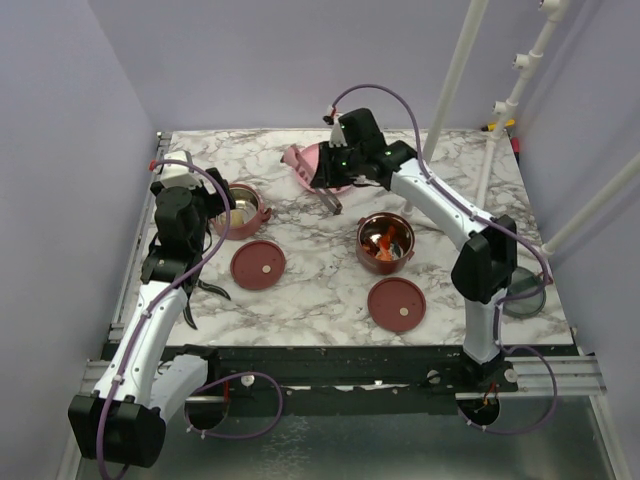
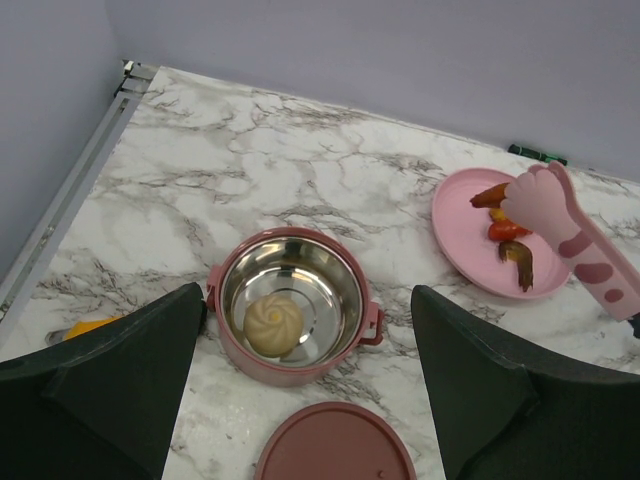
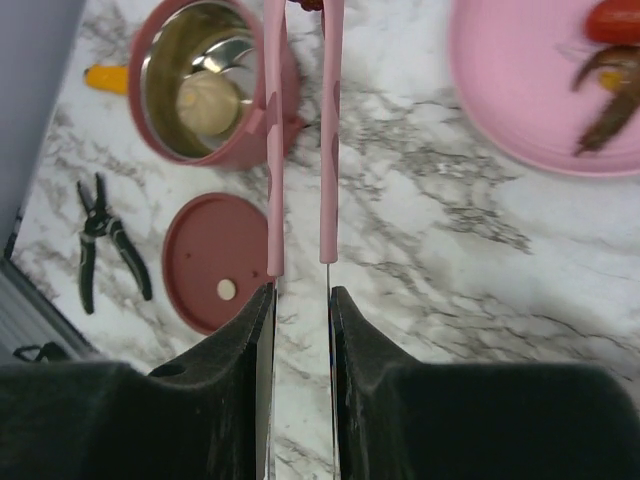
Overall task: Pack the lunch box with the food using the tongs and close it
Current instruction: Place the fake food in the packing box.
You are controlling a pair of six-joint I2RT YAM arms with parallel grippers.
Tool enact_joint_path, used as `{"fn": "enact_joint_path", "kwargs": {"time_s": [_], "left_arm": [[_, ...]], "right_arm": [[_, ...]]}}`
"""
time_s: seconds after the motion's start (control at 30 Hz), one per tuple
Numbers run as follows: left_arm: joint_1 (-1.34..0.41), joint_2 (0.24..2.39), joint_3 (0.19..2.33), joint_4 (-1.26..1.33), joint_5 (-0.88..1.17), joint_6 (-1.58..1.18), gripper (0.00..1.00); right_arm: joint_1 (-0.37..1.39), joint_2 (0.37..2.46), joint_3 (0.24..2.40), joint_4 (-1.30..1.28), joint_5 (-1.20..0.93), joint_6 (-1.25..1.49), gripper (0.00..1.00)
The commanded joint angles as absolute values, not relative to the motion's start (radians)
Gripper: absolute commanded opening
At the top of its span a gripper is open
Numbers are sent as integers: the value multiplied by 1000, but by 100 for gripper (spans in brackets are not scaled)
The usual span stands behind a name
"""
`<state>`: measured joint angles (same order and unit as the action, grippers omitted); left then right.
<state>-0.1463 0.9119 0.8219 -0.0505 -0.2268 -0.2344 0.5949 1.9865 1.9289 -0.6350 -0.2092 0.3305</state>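
One lunch box tier stands below my open left gripper and holds a tan round bun. The other tier holds red food. A maroon lid lies next to the bun tier, a second lid near the other. My right gripper is shut on the pink tongs, which run straight out from its fingers. Their paw-shaped tip hangs over the pink plate, where red and dark food pieces lie. The top edge of the right wrist view cuts off the tongs' tips.
Black-handled pliers lie at the left near the front edge. A clear grey lid sits at the table's right edge. An orange object lies left of the bun tier. White poles rise at the back right.
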Motion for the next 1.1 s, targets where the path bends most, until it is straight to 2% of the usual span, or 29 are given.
{"fn": "enact_joint_path", "kwargs": {"time_s": [0.0,0.2,0.47,0.57,0.77,1.07], "left_arm": [[-150,919,810,-37,-240,-225,87],[-150,914,809,-37,-244,-225,87],[-150,907,808,-37,-240,-225,87],[-150,907,808,-37,-241,-224,87],[-151,906,808,-37,-240,-224,87],[-151,907,809,-37,-240,-225,87]], "right_arm": [[686,1998,1982,-565,-323,312,16],[777,2122,2074,-566,-371,312,16],[801,2225,2147,-565,-396,329,17],[802,2255,2168,-570,-394,329,20],[803,2276,2186,-586,-388,319,32],[804,2261,2185,-597,-345,308,34]]}}
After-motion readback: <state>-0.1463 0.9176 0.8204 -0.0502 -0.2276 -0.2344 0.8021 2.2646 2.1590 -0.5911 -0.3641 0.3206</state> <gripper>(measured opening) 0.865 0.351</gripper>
